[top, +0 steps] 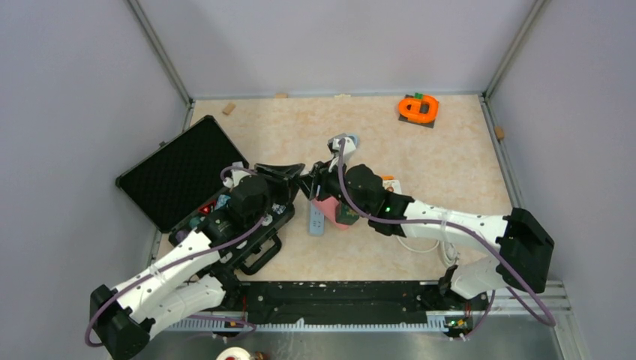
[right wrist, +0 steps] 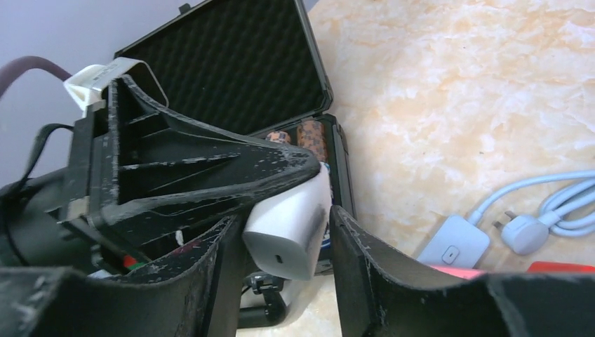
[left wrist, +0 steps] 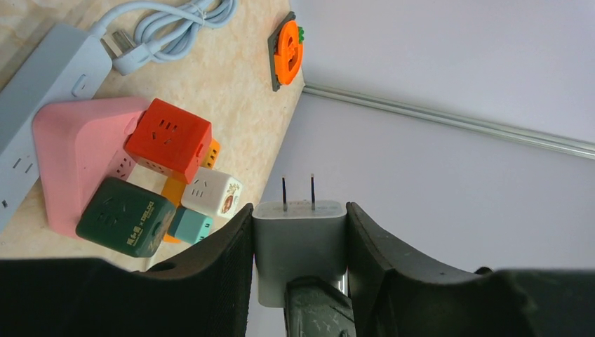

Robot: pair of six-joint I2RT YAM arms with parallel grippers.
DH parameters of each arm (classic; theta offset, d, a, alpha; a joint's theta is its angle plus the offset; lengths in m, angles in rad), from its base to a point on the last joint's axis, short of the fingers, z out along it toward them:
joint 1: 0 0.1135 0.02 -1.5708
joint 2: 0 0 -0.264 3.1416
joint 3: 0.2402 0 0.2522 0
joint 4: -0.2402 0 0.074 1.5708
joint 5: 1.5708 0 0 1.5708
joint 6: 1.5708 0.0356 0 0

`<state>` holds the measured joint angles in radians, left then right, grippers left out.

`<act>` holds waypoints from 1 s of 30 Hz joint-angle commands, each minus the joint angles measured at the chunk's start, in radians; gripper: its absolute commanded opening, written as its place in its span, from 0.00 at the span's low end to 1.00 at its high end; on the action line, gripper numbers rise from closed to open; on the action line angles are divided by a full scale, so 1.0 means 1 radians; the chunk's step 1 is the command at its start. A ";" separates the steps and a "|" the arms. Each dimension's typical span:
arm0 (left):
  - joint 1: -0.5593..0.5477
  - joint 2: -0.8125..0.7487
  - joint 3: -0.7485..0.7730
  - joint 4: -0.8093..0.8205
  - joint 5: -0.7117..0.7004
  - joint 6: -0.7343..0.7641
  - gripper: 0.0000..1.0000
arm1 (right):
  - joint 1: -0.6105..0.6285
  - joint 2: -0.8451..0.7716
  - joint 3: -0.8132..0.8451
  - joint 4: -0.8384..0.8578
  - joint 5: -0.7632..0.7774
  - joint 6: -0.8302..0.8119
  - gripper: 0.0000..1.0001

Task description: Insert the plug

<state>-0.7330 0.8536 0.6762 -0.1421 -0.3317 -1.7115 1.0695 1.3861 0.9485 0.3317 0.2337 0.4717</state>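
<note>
The plug (left wrist: 299, 246) is clamped in the left gripper (left wrist: 299, 208), prongs pointing out. Its other end is pinched by the right gripper (right wrist: 284, 221), narrowed onto it.

plug (left wrist: 299, 242): hidden in top view | power strip (left wrist: 42, 91): cut off at left edge

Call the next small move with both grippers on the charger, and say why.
Probably open the left gripper's jaws and ease that arm back. The charger is clamped in the left gripper with its prongs pointing out, and the right gripper's jaws look closed on its body too. While both hold it, neither arm can carry it to the power strip.
</note>
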 commanded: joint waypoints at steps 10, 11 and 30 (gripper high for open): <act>0.004 -0.033 -0.012 0.046 -0.020 0.018 0.23 | 0.019 0.019 0.073 -0.074 0.056 0.011 0.00; 0.006 -0.034 -0.013 0.049 -0.029 0.037 0.40 | 0.018 0.018 0.076 -0.088 0.064 0.013 0.00; 0.006 -0.108 -0.060 -0.261 -0.133 0.641 0.99 | -0.187 -0.036 0.144 -0.555 -0.213 0.222 0.00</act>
<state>-0.7326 0.7689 0.6384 -0.3103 -0.4316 -1.2610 0.9371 1.3869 1.0348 -0.1303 0.1909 0.6128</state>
